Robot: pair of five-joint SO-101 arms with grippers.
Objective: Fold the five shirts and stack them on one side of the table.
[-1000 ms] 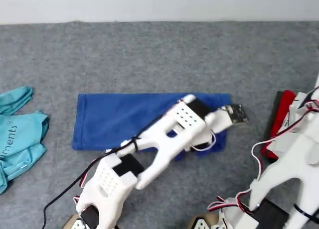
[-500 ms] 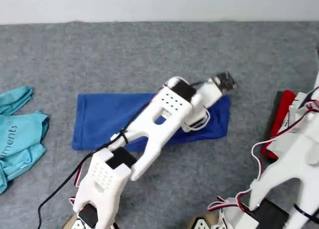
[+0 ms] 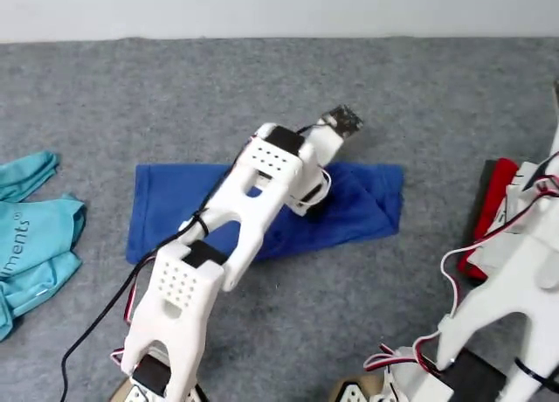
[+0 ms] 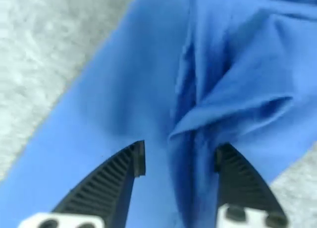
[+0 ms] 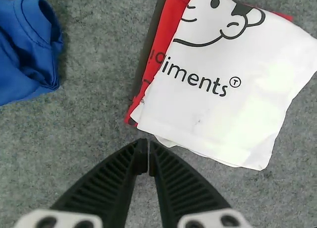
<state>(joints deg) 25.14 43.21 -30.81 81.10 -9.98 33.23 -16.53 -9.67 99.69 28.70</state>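
Over the last second the left arm has swung from the right end of the blue shirt (image 3: 175, 210) up and to the left, so its wrist now sits over the shirt's upper edge near the centre of the frame. The cloth at the right end has rumpled, with its lower edge now running on a slant. The blue shirt lies mid-table (image 3: 262, 87), a long strip not yet folded short, so this looks like a fold that needs a fresh grasp. In the wrist view the left claw (image 4: 181, 156) is spread, straddling a raised ridge of blue cloth without pinching it. The right claw (image 5: 148, 148) is pressed together and empty, hanging just beside the white shirt (image 5: 233, 89) stacked on the red shirt (image 5: 166, 49) at the right edge. A teal shirt (image 3: 35, 236) waits unfolded at the far left.
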